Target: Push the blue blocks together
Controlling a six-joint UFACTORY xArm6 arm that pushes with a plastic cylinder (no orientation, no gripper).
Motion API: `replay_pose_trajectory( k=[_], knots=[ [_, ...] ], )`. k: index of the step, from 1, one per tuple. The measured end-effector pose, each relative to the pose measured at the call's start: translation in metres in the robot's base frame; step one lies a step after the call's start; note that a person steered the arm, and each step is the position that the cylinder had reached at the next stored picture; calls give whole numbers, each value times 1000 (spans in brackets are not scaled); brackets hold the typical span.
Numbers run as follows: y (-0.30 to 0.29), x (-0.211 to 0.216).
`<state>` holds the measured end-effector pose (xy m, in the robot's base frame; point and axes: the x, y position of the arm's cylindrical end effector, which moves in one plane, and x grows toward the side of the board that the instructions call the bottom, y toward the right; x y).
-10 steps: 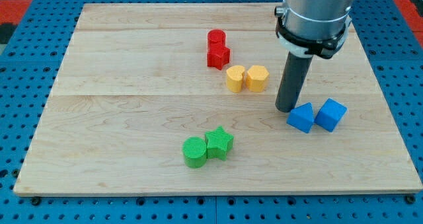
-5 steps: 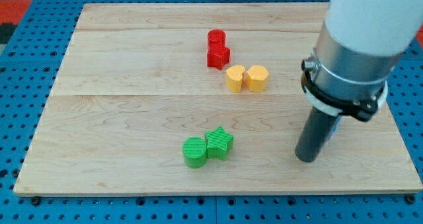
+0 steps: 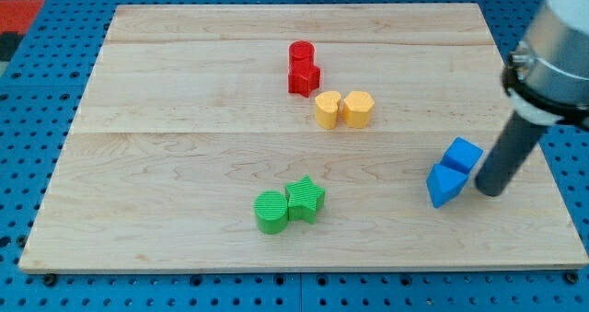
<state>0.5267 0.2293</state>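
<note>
Two blue blocks touch each other at the view's right: a blue cube (image 3: 461,155) and, just below and left of it, a blue triangular block (image 3: 444,186). My tip (image 3: 490,191) rests on the board just right of the blue pair, close to the triangular block and below-right of the cube. The dark rod rises from it toward the view's upper right, under the grey arm housing (image 3: 552,54).
Two red blocks (image 3: 302,69) sit together near the top middle. Two yellow blocks (image 3: 343,109) sit side by side below them. A green cylinder (image 3: 271,211) and a green star (image 3: 305,199) touch near the bottom middle. The wooden board (image 3: 184,146) ends just right of my tip.
My tip swept from the left of the blue blocks, down and around below them, to their right side. The blue pair shifted: the triangular block now lies below-left of the cube.
</note>
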Motion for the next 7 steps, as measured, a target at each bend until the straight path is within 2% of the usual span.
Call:
replay_pose_trajectory(
  k=[1,3,4,5,6,7],
  knots=[
    [-15,-23],
    [-33,-31],
    [-13,-71],
    [-38,-74],
    [-38,-34],
    [-44,-34]
  ],
)
